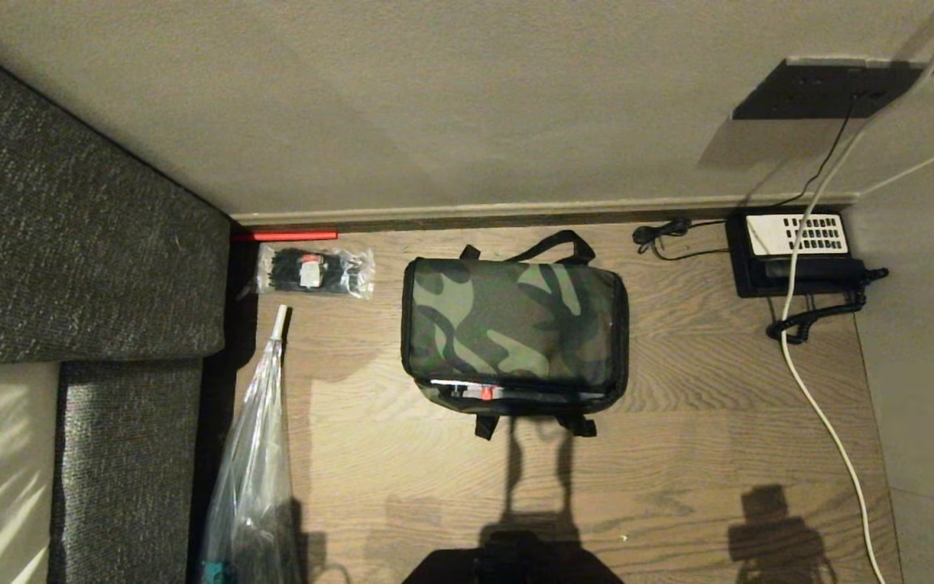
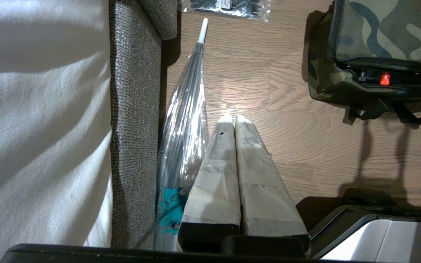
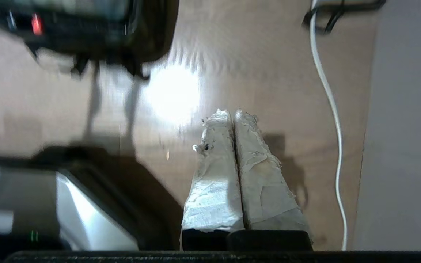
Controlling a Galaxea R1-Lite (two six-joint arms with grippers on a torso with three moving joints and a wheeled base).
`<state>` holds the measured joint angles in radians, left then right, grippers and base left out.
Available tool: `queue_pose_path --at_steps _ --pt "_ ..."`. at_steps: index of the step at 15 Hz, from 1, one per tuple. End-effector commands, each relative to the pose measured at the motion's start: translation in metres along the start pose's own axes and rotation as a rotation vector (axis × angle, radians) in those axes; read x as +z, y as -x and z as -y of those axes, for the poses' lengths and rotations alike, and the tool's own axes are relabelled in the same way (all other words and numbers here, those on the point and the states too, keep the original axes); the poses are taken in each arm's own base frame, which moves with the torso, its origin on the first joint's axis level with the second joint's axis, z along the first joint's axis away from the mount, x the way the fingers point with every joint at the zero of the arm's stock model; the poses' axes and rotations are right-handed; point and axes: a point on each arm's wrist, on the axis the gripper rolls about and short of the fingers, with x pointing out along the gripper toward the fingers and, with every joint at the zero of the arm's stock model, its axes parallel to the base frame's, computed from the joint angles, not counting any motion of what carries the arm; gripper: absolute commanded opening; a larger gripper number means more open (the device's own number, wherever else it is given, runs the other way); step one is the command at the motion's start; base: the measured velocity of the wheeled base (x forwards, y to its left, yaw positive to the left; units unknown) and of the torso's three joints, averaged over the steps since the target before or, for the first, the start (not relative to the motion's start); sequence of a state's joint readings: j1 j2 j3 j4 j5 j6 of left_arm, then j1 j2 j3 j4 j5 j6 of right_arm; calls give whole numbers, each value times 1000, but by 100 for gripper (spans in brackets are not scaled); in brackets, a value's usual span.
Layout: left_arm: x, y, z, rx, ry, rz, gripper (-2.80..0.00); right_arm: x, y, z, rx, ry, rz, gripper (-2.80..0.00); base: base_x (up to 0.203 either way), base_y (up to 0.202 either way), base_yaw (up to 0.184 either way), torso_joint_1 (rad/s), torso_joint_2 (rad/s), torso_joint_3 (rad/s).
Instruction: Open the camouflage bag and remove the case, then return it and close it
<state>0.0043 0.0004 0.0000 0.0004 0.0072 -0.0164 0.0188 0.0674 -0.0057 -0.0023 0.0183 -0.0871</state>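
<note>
On the wooden floor, seen from above:
Floor (image 1: 678, 422): pale wood planks with a wavy grain are running across the scene.
Camouflage bag (image 1: 516, 320): a boxy soft fabric bag in green, brown and black patches is sitting in the middle of the floor, near the wall; its lid is lying down over the top, black strap handles are sticking out at both long sides, and a small red detail is showing along the near edge.
Case: it is not showing separately in any view.
Sofa (image 1: 70, 243): coarse dark grey woven upholstery with a pale cushion is filling the robot's left side.
Umbrella (image 1: 260, 454): a clear plastic folded one with a white tip is lying beside the sofa.
Packet (image 1: 314, 271): a small clear bag of black items is lying near the wall.
Telephone (image 1: 795, 251): black, with a white key panel and coiled cord, is sitting in the corner.
Cable (image 1: 820, 405): a thin white one is trailing over the floor.
Left gripper (image 2: 232, 117): its tape-wrapped fingers are pressing together, holding nothing, hanging above the floor beside the umbrella.
Right gripper (image 3: 232, 112): its frayed tape-wrapped fingers are pressing together, empty, hanging above bare floor between bag and cable.
</note>
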Motion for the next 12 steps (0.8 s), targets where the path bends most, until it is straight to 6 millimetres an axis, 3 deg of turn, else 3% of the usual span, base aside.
queue_pose_path --at_steps 1,12 --pt "-1 0 0 1 0 -1 -280 -3 5 0 -10 -12 65 -280 0 0 0 0 0 0" --pt "-1 0 0 1 0 -1 -280 -3 5 0 -16 -60 63 -280 0 0 0 0 0 0"
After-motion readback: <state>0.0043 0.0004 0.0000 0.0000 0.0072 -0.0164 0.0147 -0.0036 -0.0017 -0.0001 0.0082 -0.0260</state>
